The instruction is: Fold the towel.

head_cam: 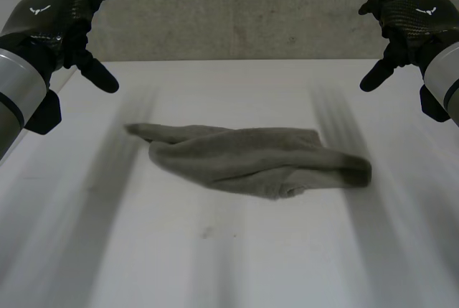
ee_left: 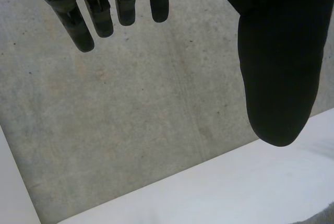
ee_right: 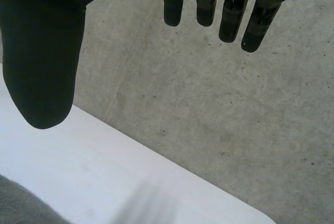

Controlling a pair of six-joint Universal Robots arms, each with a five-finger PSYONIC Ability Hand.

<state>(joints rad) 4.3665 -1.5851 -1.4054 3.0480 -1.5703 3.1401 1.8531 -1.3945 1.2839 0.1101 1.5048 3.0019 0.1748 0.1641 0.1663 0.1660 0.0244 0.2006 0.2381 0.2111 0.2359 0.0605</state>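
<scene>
Towel (head_cam: 251,161) is seen lying loose on the white table (head_cam: 229,265), near its middle, between the 2 hands and well apart from both. It is a grey, napped cloth, soft and limp, bunched into a long uneven mound. 1 thin corner is drawn out toward the left hand's side and a rounded, doubled end lies toward the right; no neat edge is presented. The left hand (head_cam: 63,15) and the right hand (head_cam: 407,19) are held raised over the table's far side, fingers (ee_left: 86,23) straight and set apart from the thumb, with nothing grasped by either. The step is judged to be the start of a fold, no hold yet taken. For the next move, both hands would need to be lowered to the cloth and 2 corners found and pinched, so that it can be spread flat first
</scene>
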